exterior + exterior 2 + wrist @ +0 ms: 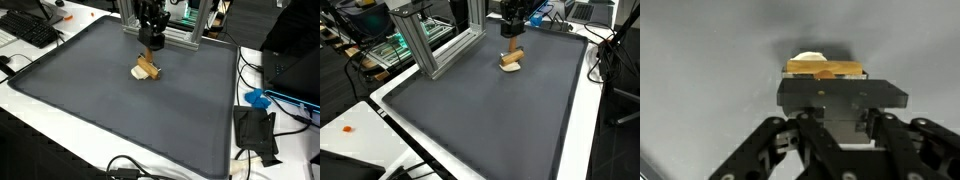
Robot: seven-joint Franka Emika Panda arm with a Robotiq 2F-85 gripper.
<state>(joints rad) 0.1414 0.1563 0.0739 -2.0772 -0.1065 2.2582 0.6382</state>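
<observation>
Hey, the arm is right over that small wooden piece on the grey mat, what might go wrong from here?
The wooden piece rests across a pale piece; if the tool presses off-centre, it may slip off. In the wrist view the tool's body hides much of the wooden piece, so alignment is hard to judge. The metal frame stands close behind; a wide swing might hit it.

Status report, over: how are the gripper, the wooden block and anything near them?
Gripper low over wooden block, jaws unclear. Block touches pale piece on gray mat. Metal frame stands apart from block.
</observation>
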